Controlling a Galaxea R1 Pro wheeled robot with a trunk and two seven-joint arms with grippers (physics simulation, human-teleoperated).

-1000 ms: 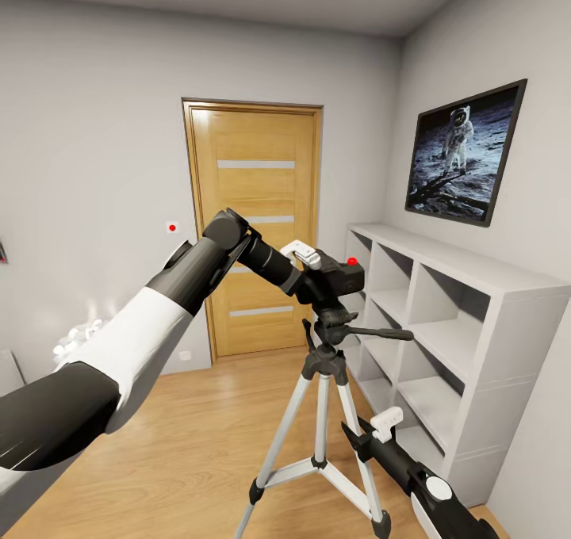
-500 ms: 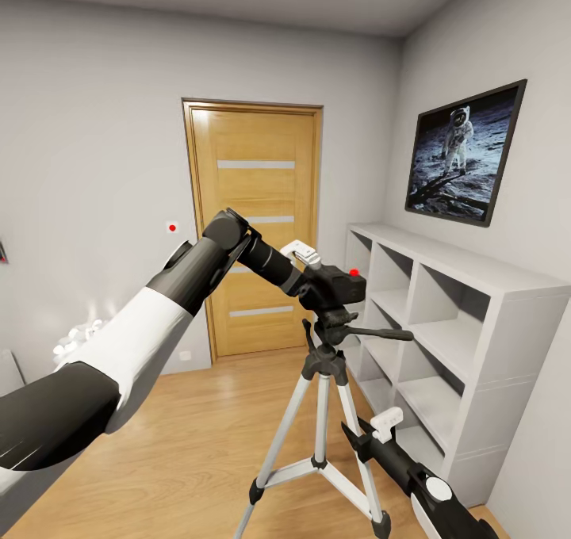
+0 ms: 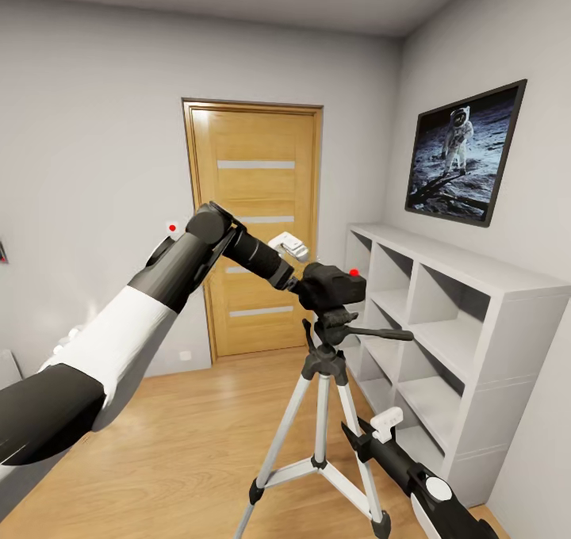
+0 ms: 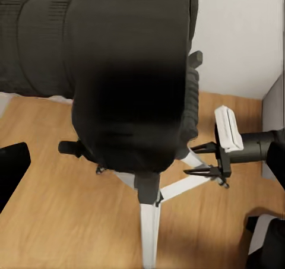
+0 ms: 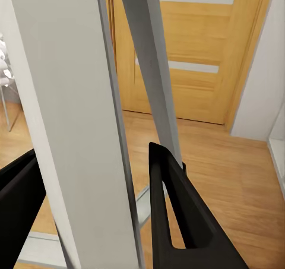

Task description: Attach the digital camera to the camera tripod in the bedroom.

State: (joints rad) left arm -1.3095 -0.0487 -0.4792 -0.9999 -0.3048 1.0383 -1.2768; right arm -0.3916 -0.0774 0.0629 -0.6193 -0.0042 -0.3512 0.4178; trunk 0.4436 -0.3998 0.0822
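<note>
You had even, soft light across the bedroom in the head view, bright enough that the grey walls read clean and nothing was lost in dark. No lamp or window showed as its source. Shadows were faint: a pale one lay inside the white cube shelf, and the plank floor carried almost none. The astronaut poster showed no glare. Lines bowed a little toward the head view's edges. In the left wrist view the digital camera was a dark, smeared, out-of-focus mass. In the right wrist view the camera tripod legs looked flat and soft-edged.
</note>
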